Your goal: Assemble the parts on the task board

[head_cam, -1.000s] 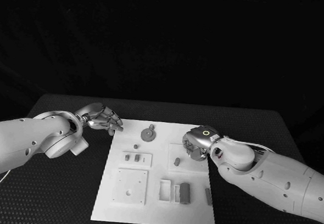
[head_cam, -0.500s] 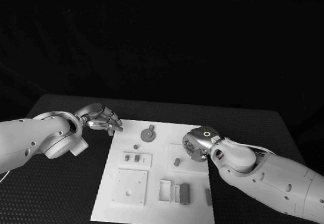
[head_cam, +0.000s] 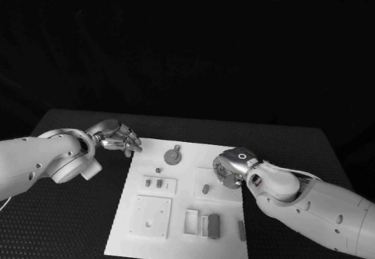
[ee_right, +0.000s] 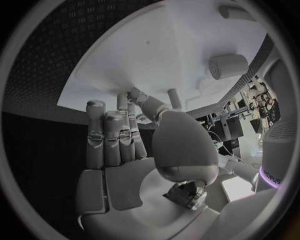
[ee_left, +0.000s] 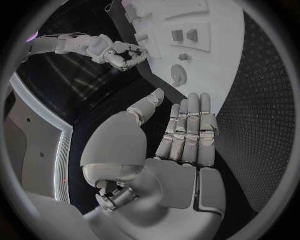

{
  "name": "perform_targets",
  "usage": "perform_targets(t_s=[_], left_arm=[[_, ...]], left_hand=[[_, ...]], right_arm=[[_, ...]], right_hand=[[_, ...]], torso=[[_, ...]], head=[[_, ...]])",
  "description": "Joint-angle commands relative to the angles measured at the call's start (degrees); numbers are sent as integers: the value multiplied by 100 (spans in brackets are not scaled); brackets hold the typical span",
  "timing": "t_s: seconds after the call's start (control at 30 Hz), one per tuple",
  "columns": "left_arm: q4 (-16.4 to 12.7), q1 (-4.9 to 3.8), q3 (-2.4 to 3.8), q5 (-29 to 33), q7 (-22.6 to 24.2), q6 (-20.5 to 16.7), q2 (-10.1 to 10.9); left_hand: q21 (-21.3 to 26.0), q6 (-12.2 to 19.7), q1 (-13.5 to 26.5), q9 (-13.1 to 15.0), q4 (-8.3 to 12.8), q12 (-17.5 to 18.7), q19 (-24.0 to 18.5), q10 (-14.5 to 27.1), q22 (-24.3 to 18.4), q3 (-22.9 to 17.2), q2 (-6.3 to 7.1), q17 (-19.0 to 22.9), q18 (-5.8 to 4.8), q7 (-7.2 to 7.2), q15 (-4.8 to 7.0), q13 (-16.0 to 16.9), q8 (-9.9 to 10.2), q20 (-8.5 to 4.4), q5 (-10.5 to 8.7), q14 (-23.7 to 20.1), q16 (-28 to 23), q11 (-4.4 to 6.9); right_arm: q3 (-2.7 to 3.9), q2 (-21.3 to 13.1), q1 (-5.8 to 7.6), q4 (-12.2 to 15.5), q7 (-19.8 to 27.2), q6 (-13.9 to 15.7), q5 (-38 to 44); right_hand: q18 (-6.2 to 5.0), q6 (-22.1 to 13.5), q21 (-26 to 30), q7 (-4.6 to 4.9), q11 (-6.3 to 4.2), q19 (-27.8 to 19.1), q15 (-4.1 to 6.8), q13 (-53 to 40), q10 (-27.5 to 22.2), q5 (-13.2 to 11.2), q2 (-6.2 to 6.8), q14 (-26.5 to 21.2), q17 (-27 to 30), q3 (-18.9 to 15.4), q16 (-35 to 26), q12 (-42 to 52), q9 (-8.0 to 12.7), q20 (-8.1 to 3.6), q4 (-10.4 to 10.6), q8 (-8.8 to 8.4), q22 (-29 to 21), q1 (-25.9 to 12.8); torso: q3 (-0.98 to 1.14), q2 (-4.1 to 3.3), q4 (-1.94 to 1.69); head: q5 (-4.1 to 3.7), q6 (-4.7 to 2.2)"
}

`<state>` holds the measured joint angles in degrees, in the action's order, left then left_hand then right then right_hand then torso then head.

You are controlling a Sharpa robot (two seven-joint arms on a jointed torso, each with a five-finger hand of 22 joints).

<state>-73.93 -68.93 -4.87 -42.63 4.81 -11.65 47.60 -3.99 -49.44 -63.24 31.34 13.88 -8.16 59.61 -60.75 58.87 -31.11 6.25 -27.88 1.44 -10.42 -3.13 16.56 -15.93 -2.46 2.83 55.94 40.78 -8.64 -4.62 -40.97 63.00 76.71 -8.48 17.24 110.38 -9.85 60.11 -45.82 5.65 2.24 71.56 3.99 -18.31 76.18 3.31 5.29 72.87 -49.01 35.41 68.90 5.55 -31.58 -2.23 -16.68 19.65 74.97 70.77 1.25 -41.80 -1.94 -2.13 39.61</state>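
Small parts on the task board: a round disc, pegs and cylinders.

Task board white; parts grey. Desk black, fine dotted weave. Robot hands silver, arms white.

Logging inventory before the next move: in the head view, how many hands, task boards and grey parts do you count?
Hands: 2, the left hand and the right hand
Task board: 1
Grey parts: 7
Total: 10

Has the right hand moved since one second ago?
Barely. The right hand is still over almost the same spot on the task board.
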Motion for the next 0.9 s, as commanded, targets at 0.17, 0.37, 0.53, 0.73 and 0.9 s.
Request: perform_targets(t_s=[0.17,0.37,0.53,0.73,0.9], left_arm=[[0,-5,4,-17,24,59,-12],[10,-5,4,-17,23,62,-12],[2,-5,4,-17,20,71,-13],[12,-5,4,-17,22,77,-12],[19,-5,4,-17,20,82,-12]], left_hand=[[-16,55,37,-8,-30,17,32,41,-6,14,-23,-14,62,3,-4,-7,0,5,14,30,-36,20],[-16,57,37,-9,-32,17,35,43,-7,16,-22,-20,61,2,-3,-9,1,4,14,34,-38,19],[-16,57,38,-9,-34,16,36,43,-7,16,-23,-24,61,2,-2,-10,1,3,14,36,-39,19],[-16,58,38,-9,-35,17,38,45,-8,17,-22,-28,61,1,-1,-12,1,2,14,38,-41,18],[-16,53,34,-8,-37,16,40,47,-9,16,-29,-37,61,3,0,-14,-3,1,14,40,-46,18]], right_arm=[[12,-7,-6,18,-19,60,-22],[32,-6,-6,-75,65,33,-161],[48,-12,-6,-121,122,23,-386],[65,-10,-6,-112,176,25,-479],[87,-38,-5,-56,191,-15,-551]], right_hand=[[-515,58,-28,2,-11,37,27,-2,35,32,31,33,-10,40,23,30,-149,-19,-1,39,122,31],[-515,59,-29,2,-12,39,28,-3,37,32,32,35,-12,41,23,30,-151,-20,0,39,121,30],[-515,58,-29,2,-12,39,28,-3,37,32,30,35,-12,42,22,28,-153,-21,2,38,121,28],[-515,55,-29,3,-12,39,28,-2,36,32,25,34,-13,44,20,26,-155,-22,4,36,120,24],[-515,53,-28,5,-11,38,27,-2,35,32,23,32,-13,45,17,23,-157,-22,4,34,119,18]], torso=[[1,-1,-4],[0,0,-3],[-2,0,-1],[3,1,-1],[-1,0,-4]], head=[[-5,-4],[-5,-2],[-7,3],[7,-5],[8,-1]])
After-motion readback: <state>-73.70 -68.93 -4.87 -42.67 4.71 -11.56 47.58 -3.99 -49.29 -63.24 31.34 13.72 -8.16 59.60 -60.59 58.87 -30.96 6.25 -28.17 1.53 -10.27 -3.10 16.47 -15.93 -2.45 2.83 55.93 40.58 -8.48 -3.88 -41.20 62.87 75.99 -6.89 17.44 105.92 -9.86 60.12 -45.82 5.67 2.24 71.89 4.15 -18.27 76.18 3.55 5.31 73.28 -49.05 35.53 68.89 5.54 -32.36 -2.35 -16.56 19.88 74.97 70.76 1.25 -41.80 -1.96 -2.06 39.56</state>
